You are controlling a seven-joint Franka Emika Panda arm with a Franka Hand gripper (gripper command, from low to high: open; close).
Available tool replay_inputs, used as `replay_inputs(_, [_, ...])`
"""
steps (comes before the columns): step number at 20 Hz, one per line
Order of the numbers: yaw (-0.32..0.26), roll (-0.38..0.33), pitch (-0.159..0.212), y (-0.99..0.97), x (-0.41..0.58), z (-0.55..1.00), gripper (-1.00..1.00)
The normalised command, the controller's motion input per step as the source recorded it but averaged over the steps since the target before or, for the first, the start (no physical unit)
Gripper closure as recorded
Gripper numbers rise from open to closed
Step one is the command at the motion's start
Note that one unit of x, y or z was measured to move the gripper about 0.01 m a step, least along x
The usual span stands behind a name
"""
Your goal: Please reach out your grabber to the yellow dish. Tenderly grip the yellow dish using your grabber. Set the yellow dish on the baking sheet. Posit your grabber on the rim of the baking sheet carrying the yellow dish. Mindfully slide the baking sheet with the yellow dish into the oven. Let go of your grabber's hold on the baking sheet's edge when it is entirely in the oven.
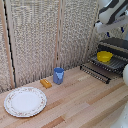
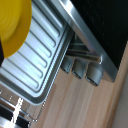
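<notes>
item: yellow dish (image 1: 104, 56), resting on the baking sheet (image 1: 116, 63), which sits half out of the oven (image 1: 118, 45). grabber (image 1: 111, 15) above the oven; it is open. next i lower onto the sheet's rim, squarely, gently.

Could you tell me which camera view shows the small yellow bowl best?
The exterior view: the small round yellow bowl shows whole, sitting on the dark grey ridged tray at the oven. The wrist view crops the bowl at the picture's edge, showing only part.

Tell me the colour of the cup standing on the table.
Blue; the cup shows best in the exterior view, standing beside a small orange block.
</notes>
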Motion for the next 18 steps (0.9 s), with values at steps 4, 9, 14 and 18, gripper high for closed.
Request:
replay_inputs(4, [0.107, -0.361, 0.149, 0.27, 0.000, -0.05, -1.00])
replay_inputs(9, [0.095, -0.350, 0.148, 0.33, 0.000, -0.03, -1.00])
replay_inputs(14, [0.102, -0.363, 0.129, 0.30, 0.000, -0.09, -1.00])
replay_inputs(18, [0.105, -0.343, 0.160, 0.30, 0.000, -0.04, -1.00])
